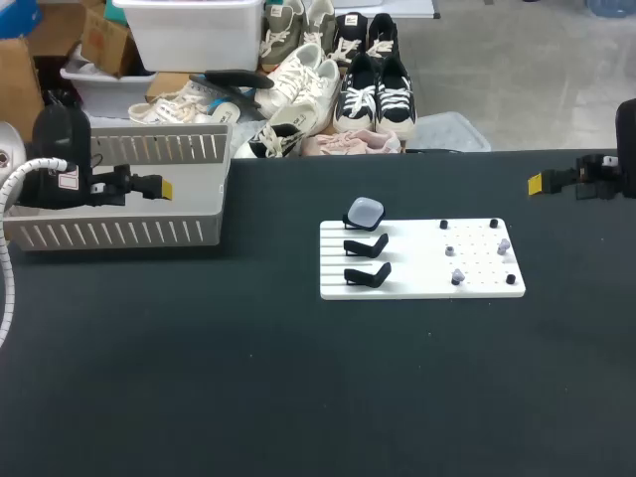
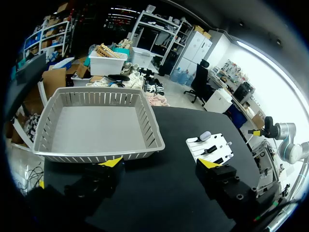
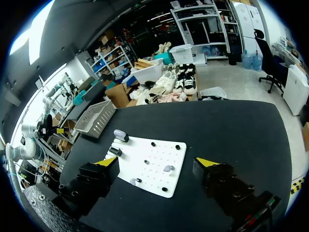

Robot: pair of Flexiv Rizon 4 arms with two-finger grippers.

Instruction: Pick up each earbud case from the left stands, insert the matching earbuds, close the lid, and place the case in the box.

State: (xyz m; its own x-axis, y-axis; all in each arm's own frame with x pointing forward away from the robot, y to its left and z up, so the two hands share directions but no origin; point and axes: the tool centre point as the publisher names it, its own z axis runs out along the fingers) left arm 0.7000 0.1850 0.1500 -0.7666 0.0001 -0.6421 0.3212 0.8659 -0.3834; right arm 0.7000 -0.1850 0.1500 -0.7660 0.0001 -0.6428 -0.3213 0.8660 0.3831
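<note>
Left gripper (image 1: 157, 187), spread wide and empty, hangs by the box (image 1: 119, 234) at the head view's upper left, right gripper (image 1: 538, 183) equally wide at upper right; lone earbud case (image 1: 365, 211) sits at the rear-left corner of the white board (image 1: 417, 260), frame centre; judgement: descend squarely over it, lift straight off.

The left gripper (image 2: 160, 164) hangs over the black desk (image 2: 164, 193), its fingers wide apart with nothing between them. Just ahead, a grey slatted basket (image 2: 99, 155) sits at the desk's edge. Beside the basket, a white stand board (image 2: 223, 143) carries a pale earbud case (image 2: 205, 135).
</note>
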